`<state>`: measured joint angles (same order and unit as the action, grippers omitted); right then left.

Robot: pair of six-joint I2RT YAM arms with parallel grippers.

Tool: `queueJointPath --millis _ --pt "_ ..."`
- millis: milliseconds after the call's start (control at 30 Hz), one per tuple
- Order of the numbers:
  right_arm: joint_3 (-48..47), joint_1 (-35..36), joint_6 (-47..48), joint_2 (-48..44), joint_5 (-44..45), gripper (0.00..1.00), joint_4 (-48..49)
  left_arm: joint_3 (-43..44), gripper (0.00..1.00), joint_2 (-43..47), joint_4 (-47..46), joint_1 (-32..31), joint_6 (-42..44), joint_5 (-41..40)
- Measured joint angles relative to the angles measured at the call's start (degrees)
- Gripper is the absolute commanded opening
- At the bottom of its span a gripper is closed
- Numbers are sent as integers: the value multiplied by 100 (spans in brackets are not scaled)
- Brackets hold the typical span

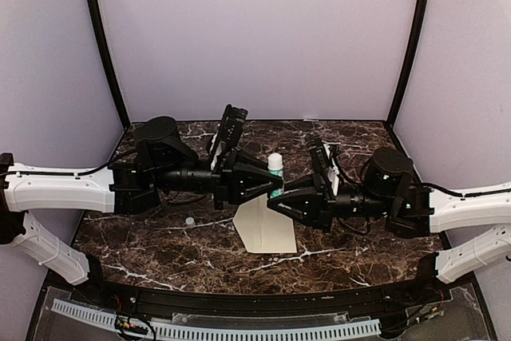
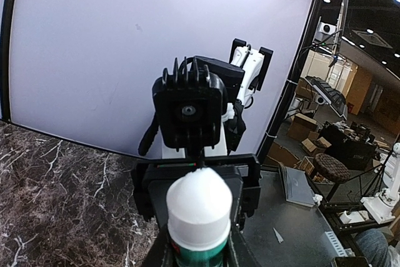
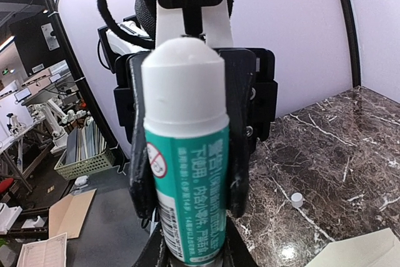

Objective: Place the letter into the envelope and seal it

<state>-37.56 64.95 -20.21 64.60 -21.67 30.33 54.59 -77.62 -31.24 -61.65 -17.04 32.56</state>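
A glue bottle (image 1: 275, 172) with a green body and a white domed top stands upright above the table's middle, between both grippers. My left gripper (image 1: 274, 184) is shut on its body, as the left wrist view shows (image 2: 199, 257), where the bottle's white top (image 2: 199, 207) fills the foreground. My right gripper (image 1: 277, 197) is shut on the bottle's lower end (image 3: 190, 257), and the bottle (image 3: 187, 173) stands straight ahead of it. The plain cream envelope (image 1: 266, 227) lies flat on the marble just under and in front of the grippers; its corner shows in the right wrist view (image 3: 365, 251). The bordered letter is not in view.
A small white cap (image 1: 190, 221) lies on the dark marble table (image 1: 144, 237) left of the envelope; it also shows in the right wrist view (image 3: 297, 200). Pale walls with black corner posts (image 1: 104, 45) close the back and sides. A cable rail (image 1: 239, 329) runs along the near edge.
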Motion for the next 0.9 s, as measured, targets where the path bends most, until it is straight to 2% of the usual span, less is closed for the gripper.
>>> queueJointPath --millis 67,100,133,200,267,300,333,367,633,900 --pt "0 0 7 0 2 0 9 0 14 -13 -28 2 -17 -4" --pt "0 0 2 -2 2 0 7 0 5 -20 -44 4 -20 -2" --pt "0 0 2 -2 2 0 4 0 2 -26 -48 4 -22 2" --pt "0 0 2 -2 4 3 -2 0 0 -35 -57 4 -33 0" --pt "7 0 2 -24 26 32 -11 0 0 -39 -85 4 -46 -4" --pt "11 0 2 -44 55 44 -22 0 0 -39 -96 2 -57 -15" --pt "13 0 -13 -61 79 51 -33 0 0 -39 -116 2 -76 -33" --pt "28 2 2 -90 125 54 -28 -2 0 -39 -136 -7 -81 -61" --pt "487 2 -90 -409 125 50 284 -216 0 0 -308 -13 -186 -162" --pt "483 2 -173 -131 -125 32 533 -225 0 7 -494 -13 -299 -146"
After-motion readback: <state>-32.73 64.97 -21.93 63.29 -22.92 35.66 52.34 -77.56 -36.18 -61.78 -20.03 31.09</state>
